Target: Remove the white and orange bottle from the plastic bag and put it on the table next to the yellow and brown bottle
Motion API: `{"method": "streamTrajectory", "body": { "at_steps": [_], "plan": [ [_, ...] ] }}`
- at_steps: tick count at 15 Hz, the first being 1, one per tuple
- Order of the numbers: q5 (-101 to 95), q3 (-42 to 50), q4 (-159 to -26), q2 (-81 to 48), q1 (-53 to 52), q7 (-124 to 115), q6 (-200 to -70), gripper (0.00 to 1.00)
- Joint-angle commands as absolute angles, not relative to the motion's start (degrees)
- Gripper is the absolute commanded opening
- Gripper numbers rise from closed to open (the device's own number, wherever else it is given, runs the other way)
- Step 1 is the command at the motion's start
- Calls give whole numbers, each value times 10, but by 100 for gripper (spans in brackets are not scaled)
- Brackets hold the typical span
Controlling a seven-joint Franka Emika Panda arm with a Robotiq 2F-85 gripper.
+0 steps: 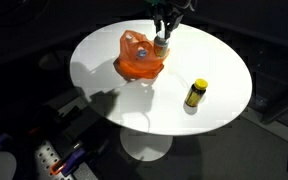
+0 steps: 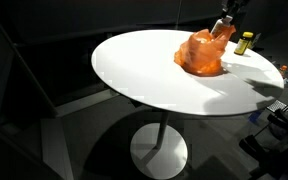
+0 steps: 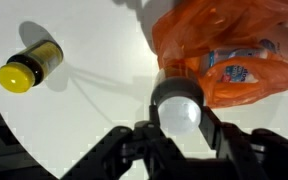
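Observation:
The white and orange bottle (image 3: 178,108) shows its white cap between my gripper's fingers (image 3: 178,118); its printed body (image 3: 234,70) still lies inside the orange plastic bag (image 3: 224,40). The gripper is shut on the bottle's cap end. In both exterior views the gripper (image 1: 161,38) (image 2: 222,24) sits at the bag's (image 1: 139,58) (image 2: 202,55) upper edge on the round white table (image 1: 104,90). The yellow and brown bottle (image 1: 195,94) (image 2: 245,42) (image 3: 29,65) stands upright on the table, a short way from the bag.
The table (image 2: 134,70) stands on a single pedestal (image 1: 144,140) in a dark room. Cables and equipment (image 1: 54,158) lie on the floor near the table's edge.

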State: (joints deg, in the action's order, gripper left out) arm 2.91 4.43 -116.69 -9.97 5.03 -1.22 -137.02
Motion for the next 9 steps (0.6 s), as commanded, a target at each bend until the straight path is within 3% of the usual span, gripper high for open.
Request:
{"method": "streamTrajectory", "body": {
  "at_steps": [1, 9],
  "plan": [
    [36, 61, -1152, -85, 66, -29, -1359, 19],
    [32, 94, -1146, -124, 91, -59, -1356, 19]
  ]
}}
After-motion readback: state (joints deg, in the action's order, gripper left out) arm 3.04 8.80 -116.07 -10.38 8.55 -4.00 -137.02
